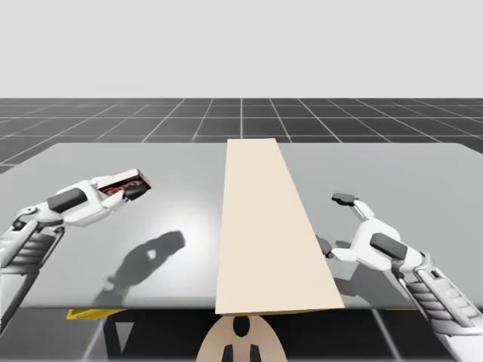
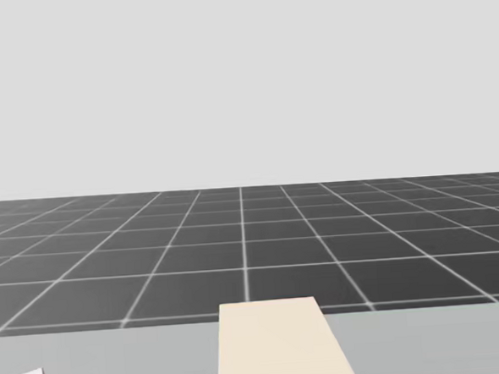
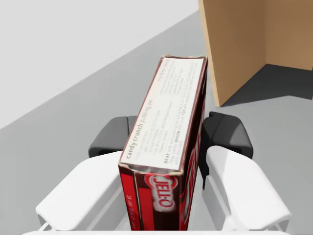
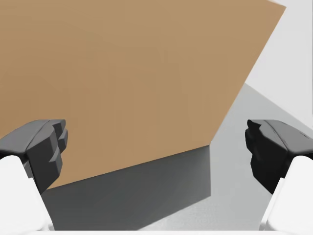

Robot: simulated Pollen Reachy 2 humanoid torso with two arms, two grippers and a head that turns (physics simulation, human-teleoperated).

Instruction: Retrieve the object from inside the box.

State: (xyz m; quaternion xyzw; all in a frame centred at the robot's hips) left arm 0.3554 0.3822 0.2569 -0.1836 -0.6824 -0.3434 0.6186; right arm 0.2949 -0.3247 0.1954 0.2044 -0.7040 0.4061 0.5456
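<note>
One red carton (image 3: 166,142) sits clamped in our left gripper (image 3: 168,131), out of the tall cardboard box (image 1: 264,226).
We judge this carton to be the retrieved object. It is held on edge above the left half of the table (image 1: 423,181), well apart from the cardboard box, with both dark pads (image 3: 225,134) pressing its broad faces from two sides. Our right gripper (image 1: 336,224) hovers just beside the box's right wall, fingers spread wide with nothing between them, perhaps placed to steady it. We cannot see the box's interior, so whether anything remains inside is unclear. A yellow shape (image 1: 83,313) below the table's near edge is cut off.
</note>
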